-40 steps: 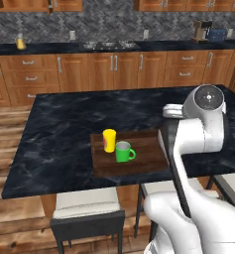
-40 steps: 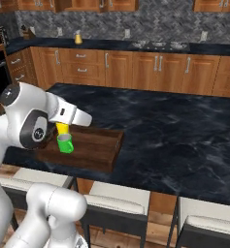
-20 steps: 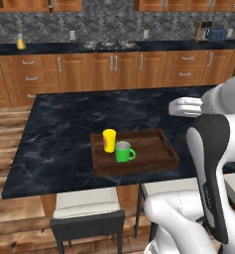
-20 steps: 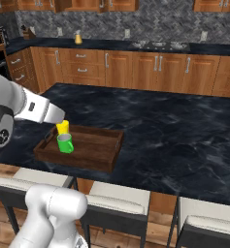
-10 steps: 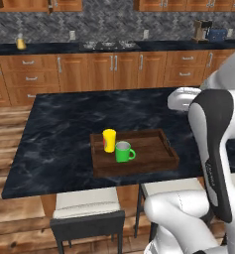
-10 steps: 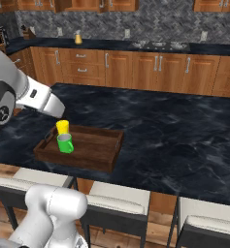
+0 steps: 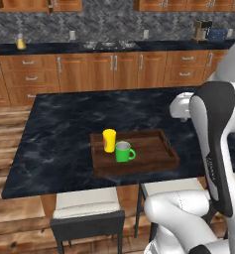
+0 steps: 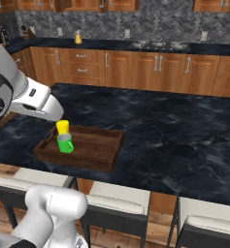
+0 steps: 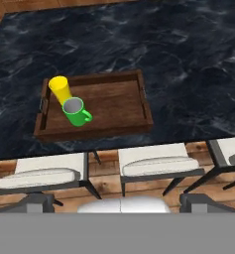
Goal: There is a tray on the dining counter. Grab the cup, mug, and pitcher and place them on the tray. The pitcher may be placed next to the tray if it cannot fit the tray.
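Two vessels, the cup [image 7: 109, 140] and the mug [image 7: 122, 152], are standing touching at the tray [image 7: 153, 154]'s left end on the dining counter [image 7: 64, 124]. The arm is rearing high above it, hand angling down; its gripper is fully spread, holding nothing.

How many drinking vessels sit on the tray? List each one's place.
2: the yellow cup at the tray's left end, and the green mug standing right beside it.

The pitcher [image 7: 21, 43] on the far counter [image 7: 49, 48] is too small to make out.
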